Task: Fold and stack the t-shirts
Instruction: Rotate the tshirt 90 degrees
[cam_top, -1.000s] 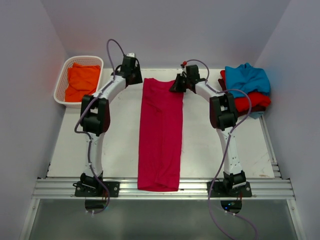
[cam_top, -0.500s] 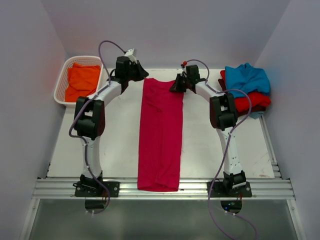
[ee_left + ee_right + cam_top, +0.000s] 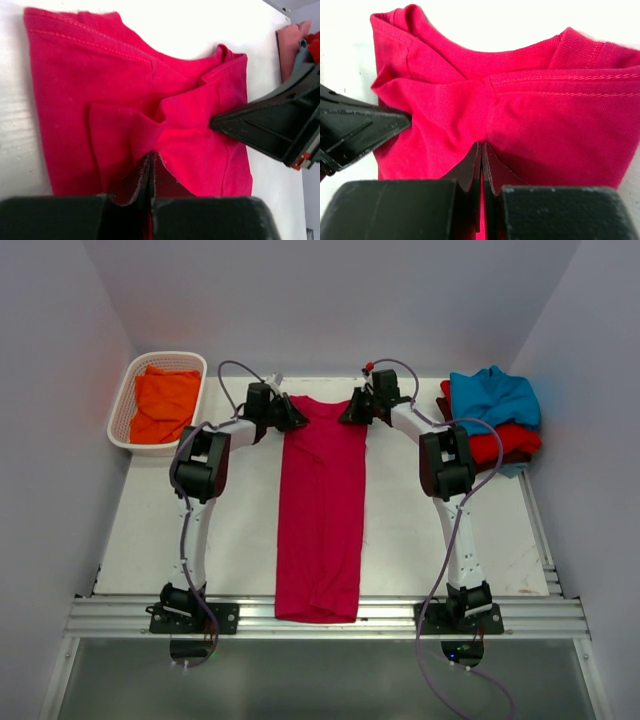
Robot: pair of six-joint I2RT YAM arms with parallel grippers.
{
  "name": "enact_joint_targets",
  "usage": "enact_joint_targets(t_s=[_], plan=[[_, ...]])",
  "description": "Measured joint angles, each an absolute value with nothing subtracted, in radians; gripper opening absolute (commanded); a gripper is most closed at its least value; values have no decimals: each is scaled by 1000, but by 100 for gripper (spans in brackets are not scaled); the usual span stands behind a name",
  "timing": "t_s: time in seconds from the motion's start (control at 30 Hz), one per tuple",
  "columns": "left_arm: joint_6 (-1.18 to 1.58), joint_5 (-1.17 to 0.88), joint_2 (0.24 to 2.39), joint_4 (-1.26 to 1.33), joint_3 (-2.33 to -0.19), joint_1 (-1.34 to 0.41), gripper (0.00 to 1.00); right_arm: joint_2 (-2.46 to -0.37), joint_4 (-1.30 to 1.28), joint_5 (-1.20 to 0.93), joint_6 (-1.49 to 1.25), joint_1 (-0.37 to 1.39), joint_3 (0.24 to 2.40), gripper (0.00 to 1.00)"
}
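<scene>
A crimson-pink t-shirt (image 3: 322,505) lies folded into a long strip down the middle of the table, its collar at the far end. My left gripper (image 3: 291,418) is shut on the cloth at the far left corner (image 3: 125,125), with fabric bunched up at its fingertips. On the far right corner, my right gripper (image 3: 352,412) is shut on the shirt (image 3: 520,115) just below the collar seam. Each wrist view shows the other gripper's black finger across the cloth. An orange t-shirt (image 3: 165,400) fills the basket. A teal-blue t-shirt (image 3: 492,397) tops a red one (image 3: 505,445) at the far right.
The white lattice basket (image 3: 125,400) stands at the far left corner. The pile of shirts sits on the far right edge of the white table (image 3: 240,530). A metal rail (image 3: 330,618) runs along the near edge, under the shirt's hem.
My left gripper has swung from beside the basket to the shirt's far left corner and shut on the cloth. The right gripper has not moved.
</scene>
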State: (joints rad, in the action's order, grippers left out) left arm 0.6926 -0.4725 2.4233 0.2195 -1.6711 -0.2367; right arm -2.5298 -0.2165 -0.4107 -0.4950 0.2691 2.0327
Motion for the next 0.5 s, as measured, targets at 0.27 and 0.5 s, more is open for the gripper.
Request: enact_joint_targets(t_s=[0.27,0.5], plan=[[696,-398,2388,237,-1628,-236,0,-2502,-184,-411,-483,268,1983,0],[662,-351,2105,353,-1347,-195,30,-2342,-46,-410,-472,254,1715,0]])
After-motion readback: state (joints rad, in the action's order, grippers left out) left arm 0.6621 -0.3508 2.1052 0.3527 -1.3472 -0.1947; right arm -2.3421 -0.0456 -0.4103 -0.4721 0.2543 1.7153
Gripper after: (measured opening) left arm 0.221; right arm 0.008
